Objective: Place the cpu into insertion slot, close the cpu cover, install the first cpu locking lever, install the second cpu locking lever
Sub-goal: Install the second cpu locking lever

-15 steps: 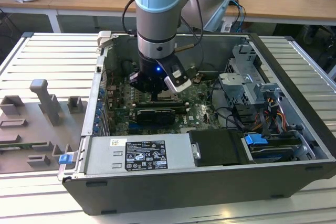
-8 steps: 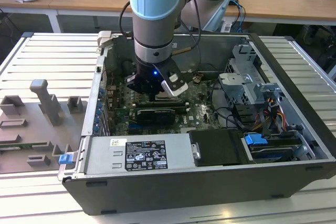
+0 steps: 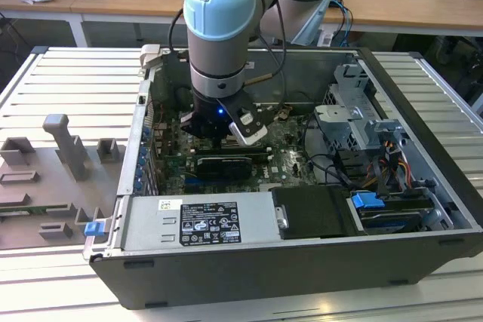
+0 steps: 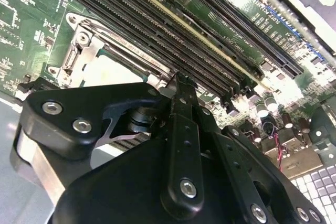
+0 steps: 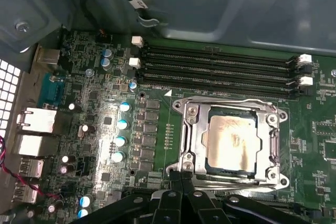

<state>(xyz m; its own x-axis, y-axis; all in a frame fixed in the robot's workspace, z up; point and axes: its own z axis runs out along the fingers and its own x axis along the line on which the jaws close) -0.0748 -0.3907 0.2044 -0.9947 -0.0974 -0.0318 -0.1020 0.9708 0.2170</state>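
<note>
I am holding the gripper [image 5: 181, 179] with fingers pressed together, empty, at the edge of the cpu cover [image 5: 191, 129], which is lying closed over the cpu [image 5: 231, 141] seated in the insertion slot [image 5: 207, 169]; a skewed approach risks slipping off the lever

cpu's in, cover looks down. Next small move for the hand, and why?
Probably ease the hand down a little: its shut tips stand at the rim of the cpu cover, which lies closed over the cpu. Lever latching unclear.
</note>
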